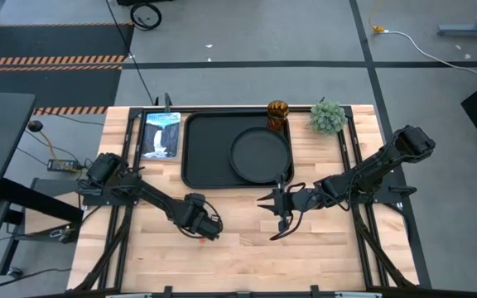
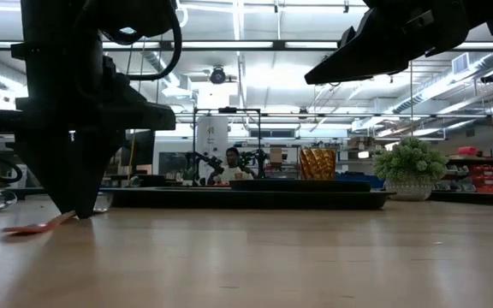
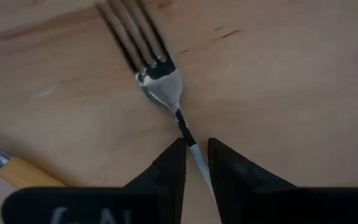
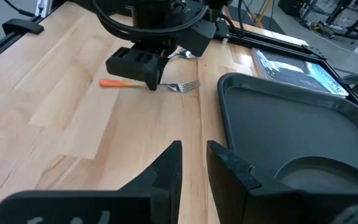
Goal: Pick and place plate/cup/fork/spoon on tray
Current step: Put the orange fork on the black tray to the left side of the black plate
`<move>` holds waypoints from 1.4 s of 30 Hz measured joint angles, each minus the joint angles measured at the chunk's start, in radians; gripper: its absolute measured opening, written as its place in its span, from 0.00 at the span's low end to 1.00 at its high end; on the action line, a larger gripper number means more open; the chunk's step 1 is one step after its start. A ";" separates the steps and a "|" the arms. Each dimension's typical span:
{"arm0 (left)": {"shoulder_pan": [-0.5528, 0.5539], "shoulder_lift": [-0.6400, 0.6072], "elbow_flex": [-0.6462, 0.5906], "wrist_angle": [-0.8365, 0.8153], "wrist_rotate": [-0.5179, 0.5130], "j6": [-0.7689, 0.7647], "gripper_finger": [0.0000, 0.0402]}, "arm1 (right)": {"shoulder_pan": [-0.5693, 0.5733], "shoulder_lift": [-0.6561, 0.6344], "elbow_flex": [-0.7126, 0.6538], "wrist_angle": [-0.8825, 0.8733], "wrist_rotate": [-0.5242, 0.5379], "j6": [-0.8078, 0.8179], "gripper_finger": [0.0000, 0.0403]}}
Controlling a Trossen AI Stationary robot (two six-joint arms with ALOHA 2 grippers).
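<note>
The fork lies flat on the table near its front edge. Its tines (image 3: 135, 31) point toward the tray and its red-orange handle (image 4: 114, 83) toward the near edge. My left gripper (image 3: 196, 152) stands over it, part open over its thin neck. The spoon (image 4: 179, 55) lies on the table just left of it, its yellow-orange handle (image 3: 20, 173) in the left wrist view. The black plate (image 1: 261, 155) lies in the right half of the tray (image 1: 201, 149). The amber cup (image 1: 277, 110) stands at the tray's far right corner. My right gripper (image 4: 194, 149) is part open and empty, in front of the tray. My left gripper has its two fingers part open over the fork's thin silver neck (image 3: 188, 138), just behind the tines. The fingers come from above, pointing down, and lie across the fork. The handle's end (image 2: 15, 229) rests on the table.
A small green plant (image 1: 328, 117) stands right of the tray at the far edge. A blue-white picture card (image 1: 161, 135) lies left of the tray. Bare wood stretches along the near edge between and in front of both grippers.
</note>
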 joint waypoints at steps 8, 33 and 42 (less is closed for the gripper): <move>-0.005 0.004 0.033 0.007 0.038 0.285 0.11 | 0.000 0.000 0.000 0.000 0.000 0.000 0.20; -0.022 0.002 0.035 0.033 0.026 0.278 0.12 | 0.000 0.000 0.000 0.016 -0.024 -0.027 0.20; -0.020 0.000 0.036 0.033 0.025 0.205 0.04 | 0.000 0.000 0.000 0.016 -0.025 -0.030 0.20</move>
